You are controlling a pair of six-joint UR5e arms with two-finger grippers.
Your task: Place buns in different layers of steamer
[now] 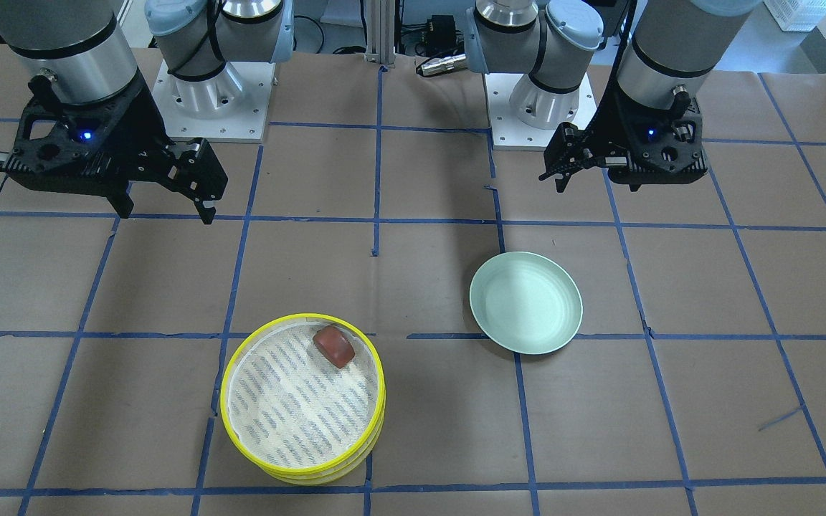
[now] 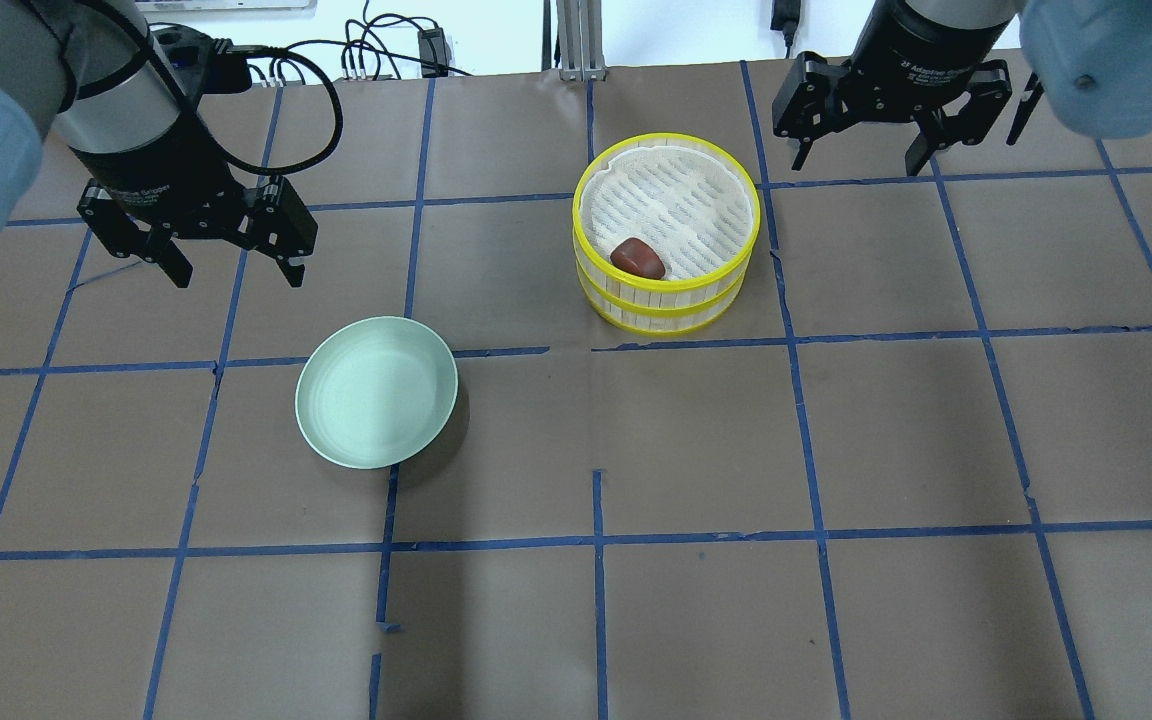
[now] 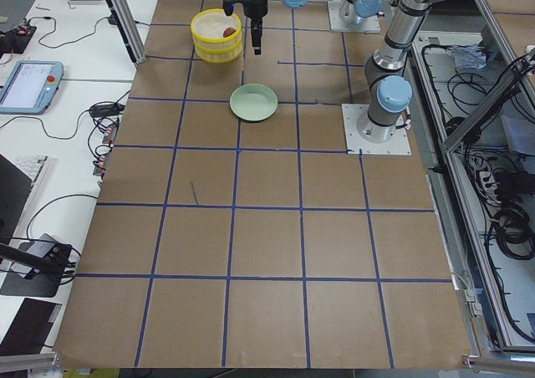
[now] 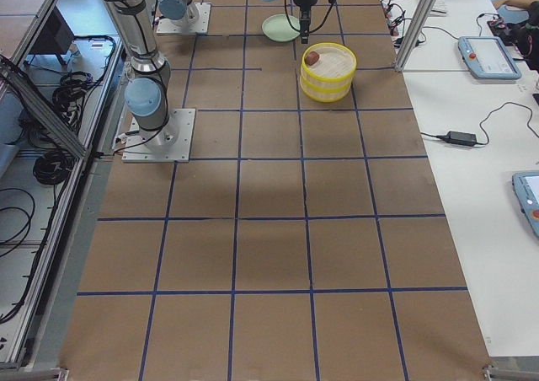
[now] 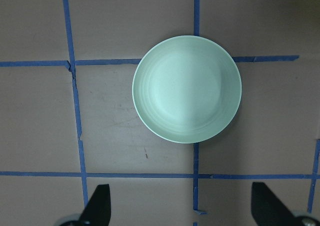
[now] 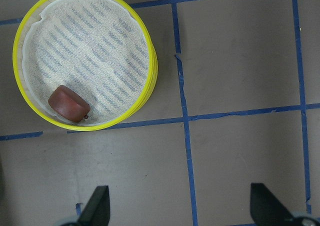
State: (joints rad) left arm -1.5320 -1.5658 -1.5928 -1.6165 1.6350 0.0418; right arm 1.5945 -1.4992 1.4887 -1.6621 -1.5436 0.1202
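Resting in the top tray of the yellow-rimmed, mesh-floored steamer stack (image 2: 661,300) near the worktop's operator-side edge: 1 dark reddish-brown rounded bun (image 2: 637,259); black left gripper (image 2: 238,278) and black right gripper (image 2: 854,163) both hang released.

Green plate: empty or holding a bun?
Empty. The plate shows only its bare green surface in the left wrist and overhead views; nothing lies on it.

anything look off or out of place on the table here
Nothing stands out. The steamer looks evenly stacked, the reddish-brown bun lies inside its top tray near the rim, and the green plate sits flat.
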